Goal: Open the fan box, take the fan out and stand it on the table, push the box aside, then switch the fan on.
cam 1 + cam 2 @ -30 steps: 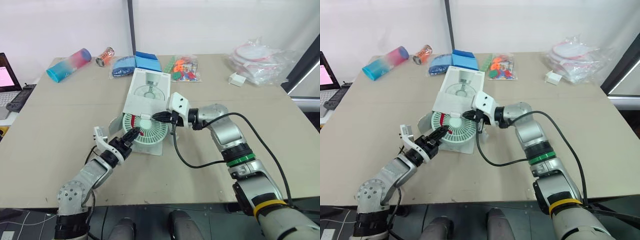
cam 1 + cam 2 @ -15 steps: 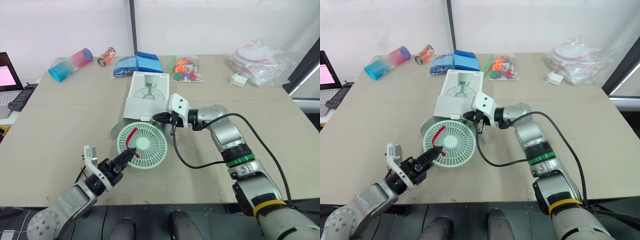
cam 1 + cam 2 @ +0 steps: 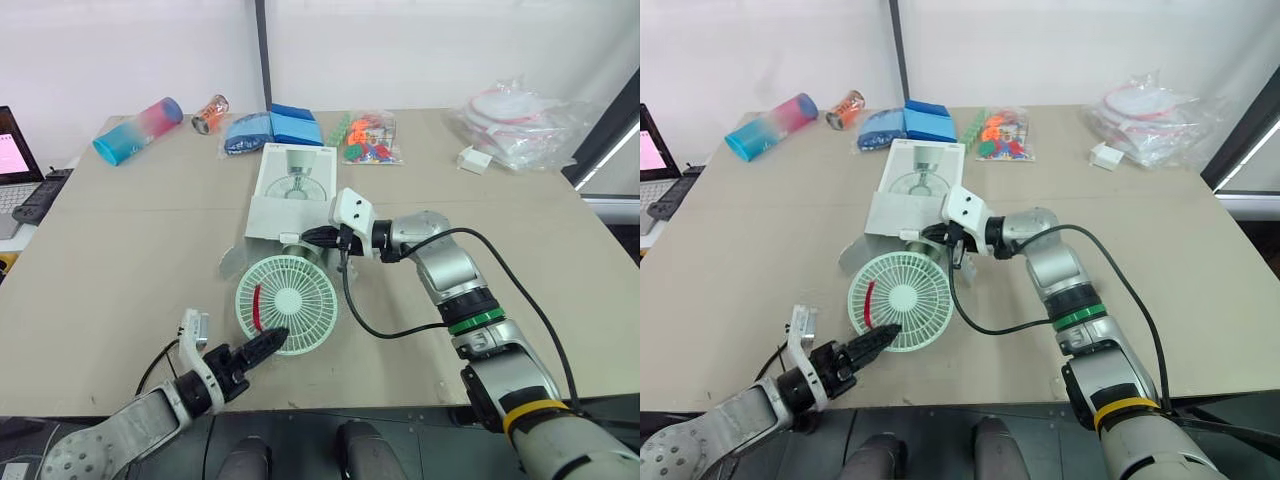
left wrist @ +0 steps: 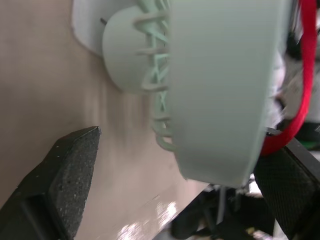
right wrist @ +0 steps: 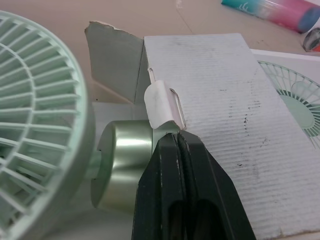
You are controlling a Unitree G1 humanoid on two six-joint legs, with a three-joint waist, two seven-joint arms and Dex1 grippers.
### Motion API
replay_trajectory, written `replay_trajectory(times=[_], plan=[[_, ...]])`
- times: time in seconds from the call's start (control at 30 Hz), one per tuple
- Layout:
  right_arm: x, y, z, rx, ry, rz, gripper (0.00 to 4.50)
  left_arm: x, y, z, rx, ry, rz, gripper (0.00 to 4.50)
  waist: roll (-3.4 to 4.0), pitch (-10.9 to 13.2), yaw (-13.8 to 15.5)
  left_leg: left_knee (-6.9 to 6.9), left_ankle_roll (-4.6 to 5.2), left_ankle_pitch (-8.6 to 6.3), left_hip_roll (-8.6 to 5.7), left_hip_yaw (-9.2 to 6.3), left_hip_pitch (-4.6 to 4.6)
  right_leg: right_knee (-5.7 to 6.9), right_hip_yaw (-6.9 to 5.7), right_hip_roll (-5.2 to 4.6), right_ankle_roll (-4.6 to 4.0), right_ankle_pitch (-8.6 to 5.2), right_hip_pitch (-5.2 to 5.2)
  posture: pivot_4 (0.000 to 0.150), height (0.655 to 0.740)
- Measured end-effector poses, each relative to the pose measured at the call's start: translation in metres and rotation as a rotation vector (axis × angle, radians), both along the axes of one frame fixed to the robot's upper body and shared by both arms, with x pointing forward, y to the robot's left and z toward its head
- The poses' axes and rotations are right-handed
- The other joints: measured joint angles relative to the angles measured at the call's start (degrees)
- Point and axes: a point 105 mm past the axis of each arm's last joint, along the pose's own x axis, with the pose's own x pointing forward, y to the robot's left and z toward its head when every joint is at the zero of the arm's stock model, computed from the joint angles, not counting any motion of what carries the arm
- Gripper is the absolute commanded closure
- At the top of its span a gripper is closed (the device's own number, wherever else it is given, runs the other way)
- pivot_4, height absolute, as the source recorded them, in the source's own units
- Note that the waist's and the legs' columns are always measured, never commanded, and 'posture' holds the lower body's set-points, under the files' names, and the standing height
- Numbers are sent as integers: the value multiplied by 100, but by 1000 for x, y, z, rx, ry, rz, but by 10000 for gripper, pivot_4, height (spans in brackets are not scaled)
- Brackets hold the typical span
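Stock as you see it on the beige table (image 3: 120,250):

- Round pale green plastic fan with a ribbed grille (image 3: 287,316): only partly out of its box, lying grille-up and tilted just in front of the box's open end. A red strap (image 3: 257,304) crosses its left side.
- Flat white cardboard fan box with a fan printed on top (image 3: 290,190): mid-table, flaps open toward you, touching the fan's shiny green round base (image 5: 120,165).
- Your left tool (image 3: 262,346): at the fan's near rim, its fingers (image 4: 60,180) spread wide on either side of the rim. One stands clear of the fan's back, the other is at the red strap.
- Your right tool (image 3: 312,237): fingers pressed together with no gap, tips at a white tab (image 5: 161,103) on the box edge, beside the green base. You cannot tell whether it pinches the tab.
- Far edge: pink-and-blue tube (image 3: 138,129), blue packets (image 3: 275,127), clear plastic bags (image 3: 520,115)
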Motion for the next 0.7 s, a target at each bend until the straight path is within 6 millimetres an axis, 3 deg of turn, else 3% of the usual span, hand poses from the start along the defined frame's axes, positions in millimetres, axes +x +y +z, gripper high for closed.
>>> replay_trajectory(times=[0.2,0.3,0.4,0.43,0.47,0.5,0.53,0.6,0.7], plan=[[4,-6,7,53,33,1,45000,-8,36,14,278,-139,-112,180,18,28,-8,-15,1,0,9,2,-5,-18,-2,5,-3,3,-4,1500,7400],[6,-17,17,125,82,25,45000,-7,78,35,580,-293,-204,180,38,51,-13,-32,2,0,13,18,-11,-38,1,6,-6,10,-14,1500,7400],[3,-19,20,145,101,58,45000,-3,86,48,689,-412,-270,180,28,61,-17,-37,4,-1,20,23,-14,-42,0,9,-8,11,-20,1500,7400],[0,-22,23,162,118,86,38788,4,93,60,793,-519,-295,0,24,65,-13,-39,4,0,24,23,-19,-44,-1,12,-12,14,-23,1500,7400],[-1,-25,25,175,124,101,37481,9,97,68,858,-587,-303,0,24,65,-8,-39,4,0,24,23,-19,-47,-2,12,-12,16,-23,1500,7400],[-3,-26,27,186,128,113,32905,12,99,73,903,-635,-311,0,27,67,-4,-39,4,0,24,24,-20,-48,-1,11,-12,16,-22,1500,7400],[-12,-33,43,235,125,184,25973,21,108,86,1109,-835,-363,0,34,70,-6,-45,3,1,25,33,-19,-58,2,10,-13,22,-22,1500,7400],[-18,-38,50,218,92,220,17438,21,108,84,1183,-916,-413,0,34,71,-25,-45,11,-4,35,47,-19,-59,2,8,-14,25,-28,1500,7400],[-30,-45,51,168,73,265,11822,26,107,85,1251,-1048,-430,0,40,75,-13,-46,39,-19,38,46,-19,-60,1,9,-15,26,-29,1500,7400]])
